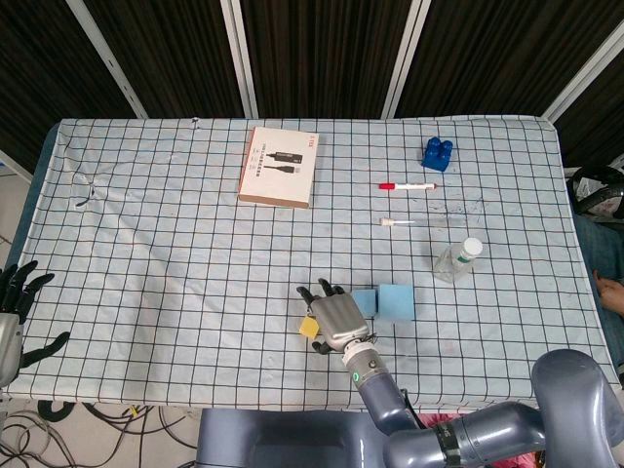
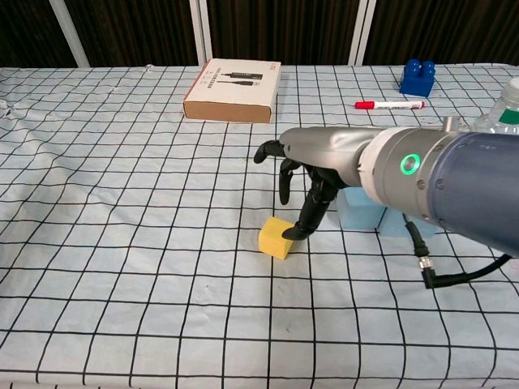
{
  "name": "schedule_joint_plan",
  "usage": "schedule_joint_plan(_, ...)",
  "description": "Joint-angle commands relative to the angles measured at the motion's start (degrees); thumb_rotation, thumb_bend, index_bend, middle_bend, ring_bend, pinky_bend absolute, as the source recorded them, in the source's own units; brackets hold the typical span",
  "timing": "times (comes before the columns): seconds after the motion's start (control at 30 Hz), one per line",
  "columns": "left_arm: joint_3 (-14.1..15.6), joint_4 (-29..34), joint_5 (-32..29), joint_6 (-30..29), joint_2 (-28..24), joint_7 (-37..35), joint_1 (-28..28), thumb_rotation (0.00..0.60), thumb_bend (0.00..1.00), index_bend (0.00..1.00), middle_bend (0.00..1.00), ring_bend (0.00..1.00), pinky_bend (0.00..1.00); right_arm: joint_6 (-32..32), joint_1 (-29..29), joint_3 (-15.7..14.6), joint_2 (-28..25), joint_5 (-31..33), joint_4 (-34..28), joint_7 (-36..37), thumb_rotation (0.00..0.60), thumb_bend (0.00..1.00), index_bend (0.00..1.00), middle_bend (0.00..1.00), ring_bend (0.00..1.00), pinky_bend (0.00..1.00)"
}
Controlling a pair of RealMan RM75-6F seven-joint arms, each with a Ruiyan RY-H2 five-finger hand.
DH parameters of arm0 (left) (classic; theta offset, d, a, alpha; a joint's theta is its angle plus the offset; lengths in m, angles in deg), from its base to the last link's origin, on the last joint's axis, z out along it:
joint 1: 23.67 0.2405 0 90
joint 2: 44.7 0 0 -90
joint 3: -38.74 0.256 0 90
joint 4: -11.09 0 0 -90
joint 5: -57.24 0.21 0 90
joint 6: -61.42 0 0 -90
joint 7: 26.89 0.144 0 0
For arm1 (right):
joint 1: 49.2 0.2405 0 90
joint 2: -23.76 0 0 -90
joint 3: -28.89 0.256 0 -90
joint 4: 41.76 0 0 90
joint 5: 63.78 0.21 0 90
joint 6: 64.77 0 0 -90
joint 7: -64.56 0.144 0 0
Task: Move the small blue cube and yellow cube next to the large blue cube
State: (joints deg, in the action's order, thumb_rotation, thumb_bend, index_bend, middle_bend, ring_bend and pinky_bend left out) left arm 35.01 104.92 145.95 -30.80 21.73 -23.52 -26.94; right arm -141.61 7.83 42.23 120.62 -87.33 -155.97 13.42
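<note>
The right hand hovered spread and empty over the yellow cube, the small blue cube touching the large blue cube.

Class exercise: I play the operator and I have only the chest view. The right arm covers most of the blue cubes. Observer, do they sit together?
Observer: Yes. In the head view the small blue cube sits right against the large blue cube, on its left side.
Operator: And the left hand? I cannot see it at all.
Observer: The left hand shows low at the far left edge of the head view, fingers spread, holding nothing.
</note>
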Motion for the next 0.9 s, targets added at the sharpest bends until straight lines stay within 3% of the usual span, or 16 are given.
schedule_joint_plan(0.03,0.0,0.0,0.1,-0.2,-0.1,-0.3,0.1,0.600,0.11,0.20,0.07,0.00,0.00,-1.0,1.1,0.6,2.4,1.1,1.8,-1.1,0.600,0.19,0.08,0.34,0.00,0.15)
schedule_joint_plan(0.37,-0.2,-0.1,0.1,-0.7,-0.2,-0.7,0.3,0.600,0.11,0.20,0.07,0.00,0.00,-2.3,2.1,1.0,7.5,0.8,8.2,-2.0,0.600,0.18,0.08,0.34,0.00,0.15)
schedule_joint_plan(0.9,-0.4,-0.2,0.1,-0.8,-0.1,-0.7,0.5,0.600,0.11,0.20,0.07,0.00,0.00,-2.1,1.3,0.8,11.4,0.4,12.4,-2.5,0.600,0.18,0.08,0.35,0.00,0.15)
